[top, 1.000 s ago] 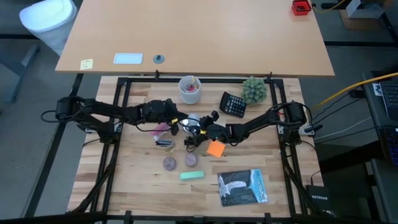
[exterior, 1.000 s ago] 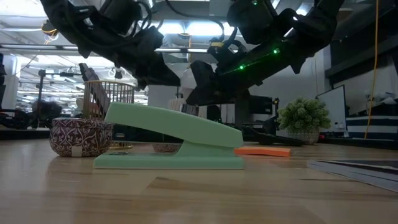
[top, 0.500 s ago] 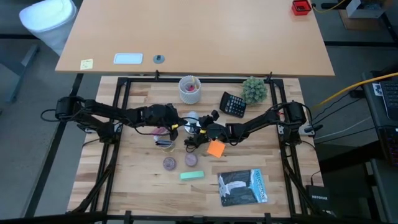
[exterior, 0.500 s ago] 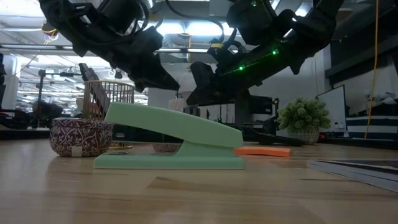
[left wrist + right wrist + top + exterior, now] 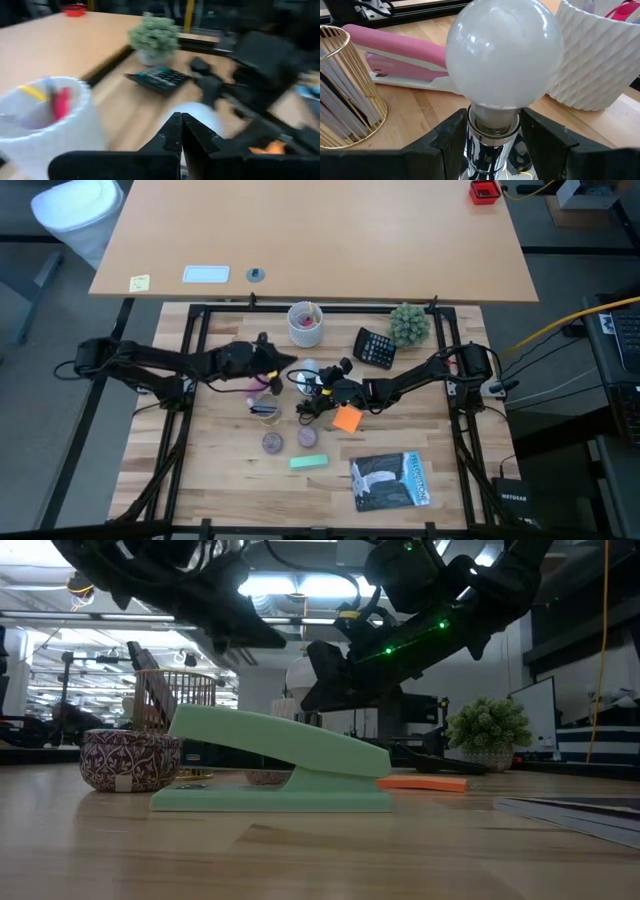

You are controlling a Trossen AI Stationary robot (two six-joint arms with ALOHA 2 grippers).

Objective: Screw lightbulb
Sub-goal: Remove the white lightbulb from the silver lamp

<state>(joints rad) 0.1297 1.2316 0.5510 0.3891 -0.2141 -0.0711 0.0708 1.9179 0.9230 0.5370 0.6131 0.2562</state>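
The lightbulb (image 5: 504, 52) sits with its screw base down in a chrome socket, and the right gripper (image 5: 492, 132) pinches that socket just under the glass, one dark finger on either side. Judging from this, the step in hand is turning the bulb home: the right arm should hold the socket steady and upright while the other gripper takes the white globe lightly, turns it about its own axis without side pressure, and lets go to re-grip between turns, since the thin glass will not bear a hard squeeze and a tilted bulb would cross the thread. In the high view the bulb (image 5: 308, 368) shows near the middle of the frame, just below the white cup (image 5: 305, 323) of pens and left of the calculator (image 5: 375, 348). The right arm reaches in from the right edge of the table (image 5: 230, 480), low and stretched leftward, its gripper (image 5: 322, 383) at the frame's centre. The left arm comes in from the left, its gripper (image 5: 288, 363) just beside the bulb on its left and apart from it; in the left wrist view its fingers (image 5: 172, 132) are pressed together, holding nothing, with the bulb a pale blur beyond the tips. A pink stapler (image 5: 402, 55) and a gold wire basket (image 5: 342, 95) lie close to the left of the socket.
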